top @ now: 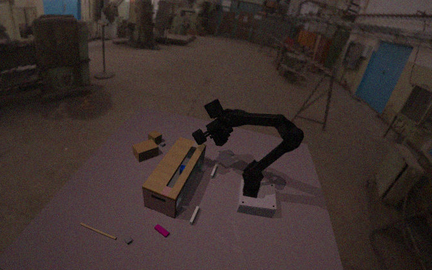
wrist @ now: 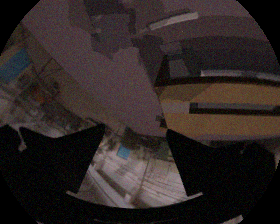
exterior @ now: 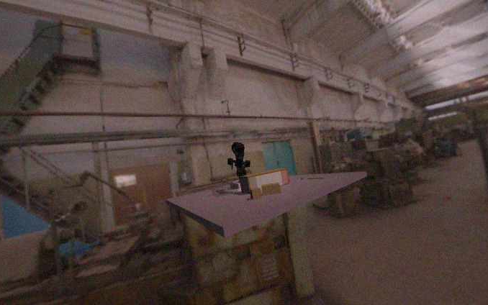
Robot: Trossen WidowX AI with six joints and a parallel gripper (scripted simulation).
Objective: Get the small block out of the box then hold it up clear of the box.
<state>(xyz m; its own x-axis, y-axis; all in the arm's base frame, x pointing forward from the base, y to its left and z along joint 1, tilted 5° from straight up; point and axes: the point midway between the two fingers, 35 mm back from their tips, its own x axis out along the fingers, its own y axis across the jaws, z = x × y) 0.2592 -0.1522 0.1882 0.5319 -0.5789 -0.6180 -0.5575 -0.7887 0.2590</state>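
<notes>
The box (top: 164, 169) (exterior: 268, 179) (wrist: 216, 125) stands on the table (top: 110, 201) (exterior: 231, 211). It has a wooden top with a long slot, and a wooden end wall (top: 159, 202) at its near end in the top view. A blue block (top: 182, 168) shows through the slot, around mid-length inside the box; its footing on the shelf is hidden. My gripper (top: 208, 137) (exterior: 239, 166) (wrist: 136, 130) is open and empty, raised above and beside the box's far end in the top view. No block shows between the fingers in the wrist view.
Two brown blocks (top: 145, 149) (top: 155, 136) stand behind the box, near a small grey piece (top: 162, 144). White bars (top: 213, 170) (top: 194, 214) lie before its clear front. A magenta bar (top: 161, 230), grey piece (top: 129, 241) and thin wooden stick (top: 97, 230) lie beyond the near end.
</notes>
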